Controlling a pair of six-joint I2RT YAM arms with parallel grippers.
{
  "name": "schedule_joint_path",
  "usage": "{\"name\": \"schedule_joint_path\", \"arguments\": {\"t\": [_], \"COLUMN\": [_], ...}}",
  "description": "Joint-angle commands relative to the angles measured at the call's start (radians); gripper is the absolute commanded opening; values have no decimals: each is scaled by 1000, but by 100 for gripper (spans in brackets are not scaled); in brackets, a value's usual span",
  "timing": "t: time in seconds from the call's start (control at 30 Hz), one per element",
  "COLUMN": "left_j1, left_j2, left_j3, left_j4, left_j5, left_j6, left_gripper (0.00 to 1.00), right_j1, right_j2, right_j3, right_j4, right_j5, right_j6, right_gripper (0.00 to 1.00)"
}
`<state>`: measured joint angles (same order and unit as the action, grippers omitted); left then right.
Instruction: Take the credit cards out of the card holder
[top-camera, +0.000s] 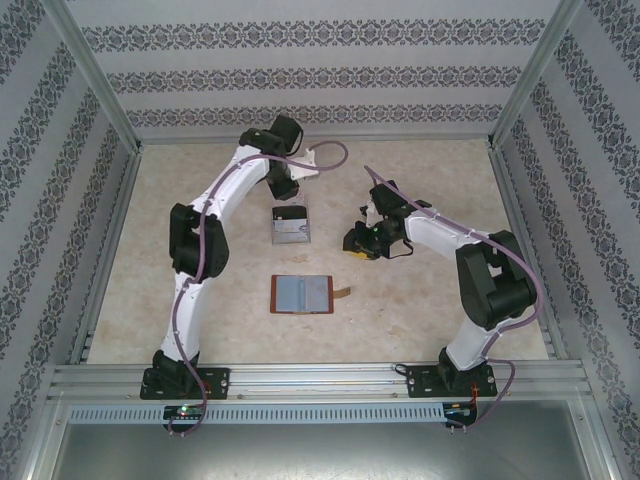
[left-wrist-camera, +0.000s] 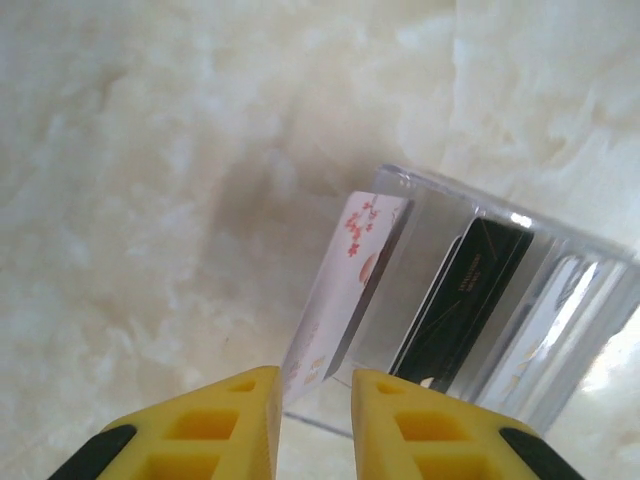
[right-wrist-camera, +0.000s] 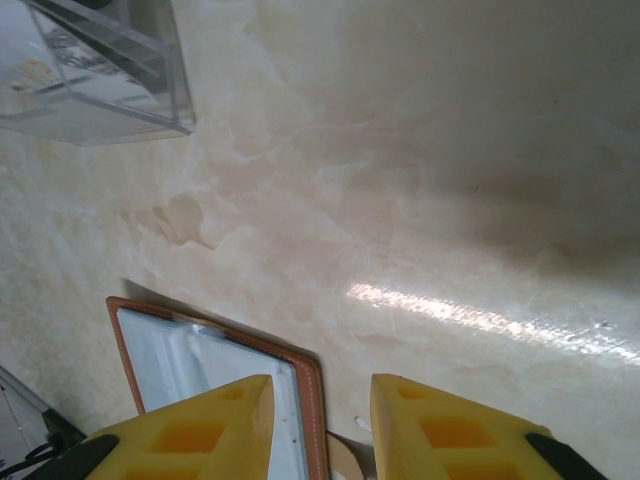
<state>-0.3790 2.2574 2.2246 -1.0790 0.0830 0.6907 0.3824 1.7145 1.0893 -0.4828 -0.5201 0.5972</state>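
Well, the left gripper (left-wrist-camera: 315, 388) was still above the clear tray (left-wrist-camera: 440, 195), its yellow fingers (left-wrist-camera: 225, 415) a narrow gap apart. The near end of a white card (left-wrist-camera: 345, 280) with red blossoms showed right in that gap. Not pinched, only framed by the fingers. That white card stood tilted at one end of the tray. Beside it stood a black card (left-wrist-camera: 465, 300), and past that a pale card (left-wrist-camera: 555, 310), so those were the credit cards, all at the tray.

From above, the tray sat toward the far middle of the table (top-camera: 430, 310). The card holder (top-camera: 302, 294) lay flat and open nearer the arm bases, well apart from the tray. Its grey-blue inside faced up and its brown strap tab (top-camera: 343, 292) poked out on the right.

Over on the other side, the right gripper (right-wrist-camera: 322, 395) hung above the table to the right of the tray. Its fingers were spread with nothing between them. On its own camera, the left finger overlapped the brown-stitched corner of the card holder.
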Motion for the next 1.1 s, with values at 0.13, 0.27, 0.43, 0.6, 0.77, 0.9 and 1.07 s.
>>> {"name": "schedule_joint_path", "arguments": {"t": [0.13,0.27,0.43,0.6,0.77,0.9,1.07], "left_j1": [19,36,47,67,99,99,45], "left_j2": [-178,-237,-357,-507,-641,-655,-649], "left_j3": [-169,-227,-389,-607,-805,-821,-803], "left_j4": [200,246,403,624,812,754,551], "left_j5": [80,102,53,64,147,198,156], "left_j6": [-426,-551,-627,-700,-818,-901,-991], "left_gripper": [24,25,26,30,36,34,40], "right_j1": [22,36,56,87,116,133,142], "right_j2": [-104,-146,-185,-211,-222,-219,-197], "right_j3": [-24,-39,-55,-69,-87,-102,-117], "right_j4": [-42,-51,-56,-65,-69,-72,-70], "right_j5": [39,61,81,104,116,121,115], "right_j6": [15,29,51,66,79,82,75], "right_gripper": [32,32,32,32,32,32,32]}}
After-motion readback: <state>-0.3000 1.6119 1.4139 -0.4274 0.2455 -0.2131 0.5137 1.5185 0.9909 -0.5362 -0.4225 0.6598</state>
